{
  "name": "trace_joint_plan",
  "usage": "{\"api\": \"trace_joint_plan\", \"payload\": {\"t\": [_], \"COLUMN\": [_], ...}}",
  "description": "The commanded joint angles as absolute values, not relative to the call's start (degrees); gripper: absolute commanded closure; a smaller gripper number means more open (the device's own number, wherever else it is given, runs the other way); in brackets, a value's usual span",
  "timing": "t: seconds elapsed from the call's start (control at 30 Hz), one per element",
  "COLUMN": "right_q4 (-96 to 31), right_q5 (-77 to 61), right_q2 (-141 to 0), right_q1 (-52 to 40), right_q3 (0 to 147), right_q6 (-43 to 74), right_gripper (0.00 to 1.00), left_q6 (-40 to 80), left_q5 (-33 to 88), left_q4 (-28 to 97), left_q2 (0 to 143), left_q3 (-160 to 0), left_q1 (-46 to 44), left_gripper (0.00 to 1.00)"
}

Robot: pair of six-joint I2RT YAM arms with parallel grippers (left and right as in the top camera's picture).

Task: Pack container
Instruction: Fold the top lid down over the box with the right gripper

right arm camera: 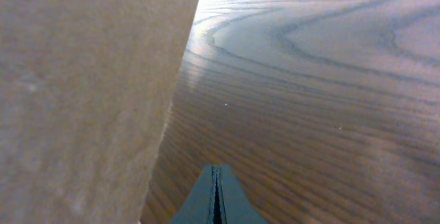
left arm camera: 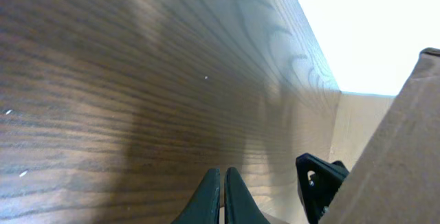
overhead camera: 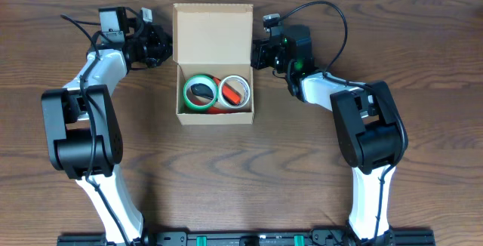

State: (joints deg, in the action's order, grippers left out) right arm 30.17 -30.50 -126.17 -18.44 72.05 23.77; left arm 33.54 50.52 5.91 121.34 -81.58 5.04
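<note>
a small tan cardboard container (overhead camera: 216, 118) sits on the wooden table (overhead camera: 423, 35), a little beyond its centre, between the two arms. its flap lid (overhead camera: 213, 33) is open and tipped back on the far side. inside, side by side, lie a green tape roll (overhead camera: 198, 93) and a white tape roll (overhead camera: 235, 89) with something red-orange against it.

the left gripper (left arm camera: 222, 176) is just beside the flap's left edge, and the right gripper (right arm camera: 216, 172) is just beside its right edge. both have their fingers pressed together on nothing. in each wrist view the cardboard fills the side next to the fingertips, very near them. whether it is touching, i cannot tell.

the risk, as i judge it, is that the box is light and nothing pins it. a closed fingertip nudging the flap unevenly could slide or twist the whole box instead of folding the lid. the rolls may also sit high enough to stop the lid closing flat.
</note>
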Motion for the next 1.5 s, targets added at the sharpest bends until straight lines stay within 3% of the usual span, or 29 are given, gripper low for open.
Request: {"api": "trace_joint_plan", "payload": {"t": [0.0, 0.93, 1.23, 1.47], "right_q4": [30.7, 23.1, 9.6, -2.3], "right_q5": [-31.7, -33.9, -33.8, -28.9], "right_q2": [-125.5, -112.7, -104.9, -99.9], "right_q1": [-18.5, -18.6, -21.5, -26.5], "right_q3": [72.9, 72.9, 72.9, 72.9], "right_q6": [18.5, 13.0, 13.0, 13.5], "right_gripper": [0.99, 0.99, 0.99, 0.99], "left_q6": [29.1, 25.9, 25.2, 20.1], "left_q5": [54.3, 60.3, 59.3, 49.1], "left_q4": [5.7, 1.6, 12.3, 33.2], "left_q2": [121.8, 121.7, 121.7, 121.7], "left_q3": [-82.7, -84.8, -88.3, -95.6], "left_q1": [4.2, 7.2, 7.5, 7.6], "left_gripper": [0.95, 0.95, 0.95, 0.95]}}
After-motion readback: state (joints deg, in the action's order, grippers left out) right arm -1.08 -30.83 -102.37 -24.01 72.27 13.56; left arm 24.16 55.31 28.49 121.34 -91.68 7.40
